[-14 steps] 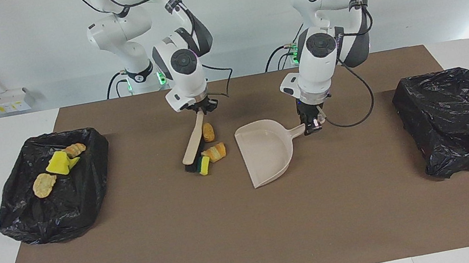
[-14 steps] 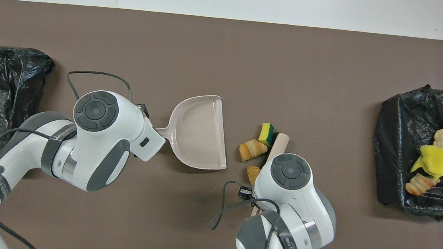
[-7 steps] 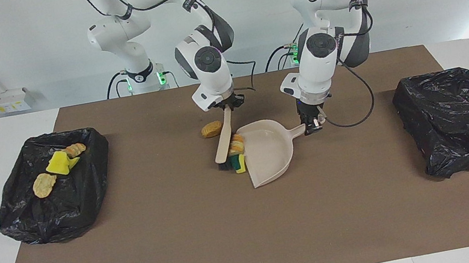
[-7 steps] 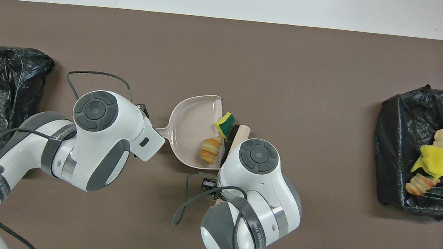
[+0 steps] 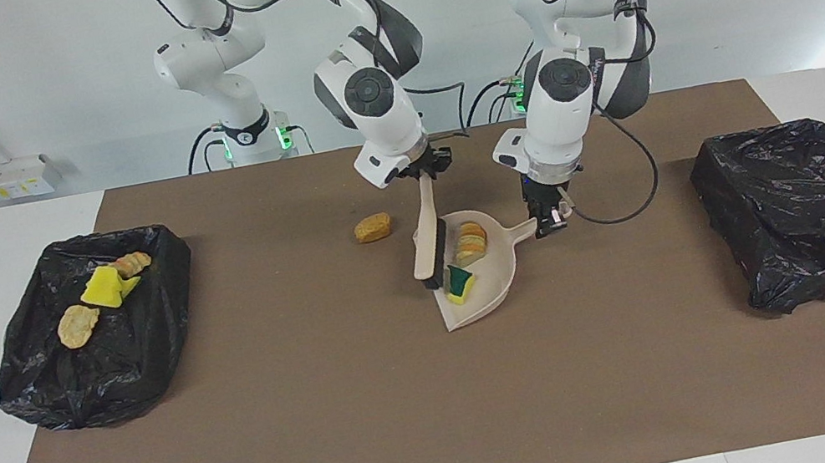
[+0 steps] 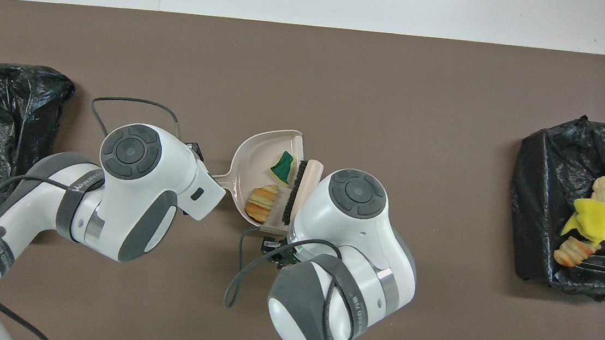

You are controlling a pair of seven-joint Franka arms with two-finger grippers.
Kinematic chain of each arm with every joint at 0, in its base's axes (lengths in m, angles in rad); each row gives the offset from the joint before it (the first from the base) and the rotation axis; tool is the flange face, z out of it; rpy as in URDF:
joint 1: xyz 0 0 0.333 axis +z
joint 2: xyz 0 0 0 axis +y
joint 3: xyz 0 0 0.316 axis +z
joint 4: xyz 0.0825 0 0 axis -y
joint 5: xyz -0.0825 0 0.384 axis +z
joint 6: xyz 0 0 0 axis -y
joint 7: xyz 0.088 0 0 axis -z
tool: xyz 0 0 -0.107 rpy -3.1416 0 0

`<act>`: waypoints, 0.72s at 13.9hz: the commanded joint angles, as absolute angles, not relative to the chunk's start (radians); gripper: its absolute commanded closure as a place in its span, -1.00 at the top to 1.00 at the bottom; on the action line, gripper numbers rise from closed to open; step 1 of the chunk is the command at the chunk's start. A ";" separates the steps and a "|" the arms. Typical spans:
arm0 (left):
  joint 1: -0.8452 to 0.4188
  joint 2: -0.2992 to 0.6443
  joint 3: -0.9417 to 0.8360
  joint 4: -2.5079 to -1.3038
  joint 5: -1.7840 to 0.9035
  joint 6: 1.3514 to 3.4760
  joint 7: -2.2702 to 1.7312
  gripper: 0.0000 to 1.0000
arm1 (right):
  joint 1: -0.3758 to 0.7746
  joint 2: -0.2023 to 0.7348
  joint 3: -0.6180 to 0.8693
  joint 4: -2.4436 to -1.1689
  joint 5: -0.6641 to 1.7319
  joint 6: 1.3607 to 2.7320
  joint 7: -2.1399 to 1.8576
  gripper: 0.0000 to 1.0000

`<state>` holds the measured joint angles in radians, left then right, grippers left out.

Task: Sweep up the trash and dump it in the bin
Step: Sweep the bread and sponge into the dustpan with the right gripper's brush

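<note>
Here the right gripper's (image 5: 426, 175) fingers clamp the brush (image 5: 427, 242), upright, bristles at the dustpan's (image 5: 495, 278) mouth; left gripper (image 5: 552, 222) grips its handle.

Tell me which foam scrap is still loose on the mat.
The tan-orange chunk, lying bare on the mat beside the dustpan, toward the right arm's end. The striped orange scrap and yellow-and-green sponge lie in the dustpan; the rest are in the bin.

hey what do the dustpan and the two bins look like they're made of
Dustpan: probably molded plastic, beige and smooth, with a matte, even surface and a thin rim. Both bins: only their black liners show, a thin glossy plastic film, crinkled and shiny in the light. What is under the liners cannot be seen.
</note>
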<state>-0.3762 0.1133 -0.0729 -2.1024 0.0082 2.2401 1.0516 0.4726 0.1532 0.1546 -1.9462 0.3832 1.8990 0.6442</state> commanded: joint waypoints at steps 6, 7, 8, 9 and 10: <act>-0.388 0.075 -0.063 -2.149 -0.002 2.266 1.035 -1.00 | 0.416 -0.044 0.164 -2.104 0.397 1.689 1.148 -1.00; -0.388 0.075 -0.063 -2.151 -0.002 2.267 1.037 -1.00 | 0.429 -0.084 0.164 -2.161 0.400 1.697 1.205 -1.00; -0.388 0.074 -0.063 -2.151 -0.002 2.267 1.037 -1.00 | 0.446 -0.119 0.164 -2.216 0.416 1.718 1.242 -1.00; -0.388 0.072 -0.063 -2.152 -0.002 2.267 1.055 -1.00 | 0.454 -0.145 0.164 -2.255 0.420 1.748 1.268 -1.00; -0.384 0.072 -0.063 -2.152 0.000 2.267 1.086 -1.00 | 0.474 -0.162 0.164 -2.282 0.439 1.770 1.284 -1.00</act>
<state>-0.3762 0.1120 -0.0732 -2.1056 0.0081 2.2419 1.0553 0.4570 -0.0675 0.1619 -2.1733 0.3949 1.7119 1.2320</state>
